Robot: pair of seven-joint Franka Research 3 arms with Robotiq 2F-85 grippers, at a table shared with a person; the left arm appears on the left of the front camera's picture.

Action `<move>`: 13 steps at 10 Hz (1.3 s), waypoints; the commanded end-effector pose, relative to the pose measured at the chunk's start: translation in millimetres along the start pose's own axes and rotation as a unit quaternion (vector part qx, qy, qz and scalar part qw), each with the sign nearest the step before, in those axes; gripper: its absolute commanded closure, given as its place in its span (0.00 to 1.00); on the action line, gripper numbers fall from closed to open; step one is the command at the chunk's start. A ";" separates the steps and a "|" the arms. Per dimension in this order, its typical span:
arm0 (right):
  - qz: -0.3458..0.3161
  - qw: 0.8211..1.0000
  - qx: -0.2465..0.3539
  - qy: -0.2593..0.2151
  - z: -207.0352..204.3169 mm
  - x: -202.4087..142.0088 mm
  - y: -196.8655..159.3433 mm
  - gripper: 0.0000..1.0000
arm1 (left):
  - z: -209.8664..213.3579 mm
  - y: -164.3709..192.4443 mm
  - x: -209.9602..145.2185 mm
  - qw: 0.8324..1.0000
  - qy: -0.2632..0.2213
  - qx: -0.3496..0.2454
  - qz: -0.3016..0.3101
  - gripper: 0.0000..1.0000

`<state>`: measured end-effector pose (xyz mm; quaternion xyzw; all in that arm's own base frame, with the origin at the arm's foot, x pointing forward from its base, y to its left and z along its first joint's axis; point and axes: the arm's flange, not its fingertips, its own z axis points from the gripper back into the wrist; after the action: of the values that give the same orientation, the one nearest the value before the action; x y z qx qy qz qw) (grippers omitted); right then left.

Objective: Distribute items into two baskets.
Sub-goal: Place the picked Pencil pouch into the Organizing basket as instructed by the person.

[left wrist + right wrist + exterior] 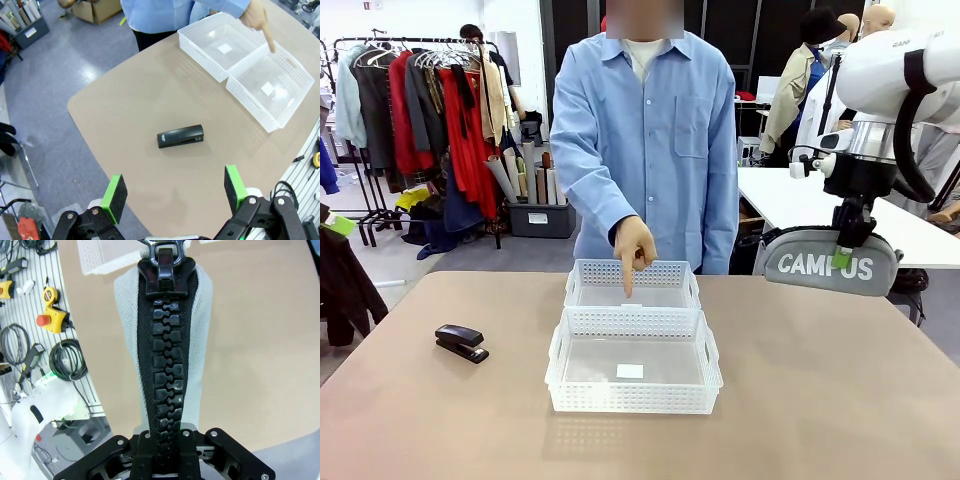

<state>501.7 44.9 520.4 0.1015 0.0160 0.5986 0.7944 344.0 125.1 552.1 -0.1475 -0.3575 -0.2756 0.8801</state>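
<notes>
Front cam faces person point(645, 130) across tabletop point(820, 400). L wrist cam high, looking down; R wrist cam tight on pouch point(201, 340). Front & L share baskets point(633, 398).

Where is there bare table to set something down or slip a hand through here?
Widest bare table: right of the near basket and far basket. Also the strip between the stapler and the baskets, and the front edge. Both baskets look empty bar a label. Crowded: the person's hand points down at the far basket; the baskets touch.
</notes>
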 end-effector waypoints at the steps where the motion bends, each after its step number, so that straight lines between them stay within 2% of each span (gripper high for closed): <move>1: 0.006 1.000 -0.007 0.015 -5.1 5.3 18.8 1.00 | 1.4 0.8 -0.4 1.000 -0.007 -0.008 -0.006 0.00; 3: 0.021 0.999 -0.021 0.038 -13.6 19.5 44.4 1.00 | 1.4 0.8 -0.4 1.000 -0.007 -0.008 -0.006 0.00; 7: 0.050 0.996 -0.040 0.055 -40.6 41.5 88.7 1.00 | 1.4 0.8 -0.4 1.000 -0.007 -0.008 -0.006 0.00; 10: 0.065 0.995 -0.057 0.052 -55.8 54.0 115.4 1.00 | 1.4 0.8 -0.4 1.000 -0.007 -0.008 -0.006 0.00; 13: 0.059 0.997 -0.048 0.033 -65.6 60.4 119.6 1.00 | 1.4 0.8 -0.4 1.000 -0.007 -0.008 -0.006 0.00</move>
<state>397.5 143.1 485.8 0.0452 0.0199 0.6591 0.7504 344.0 125.2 552.0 -0.1475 -0.3574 -0.2755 0.8801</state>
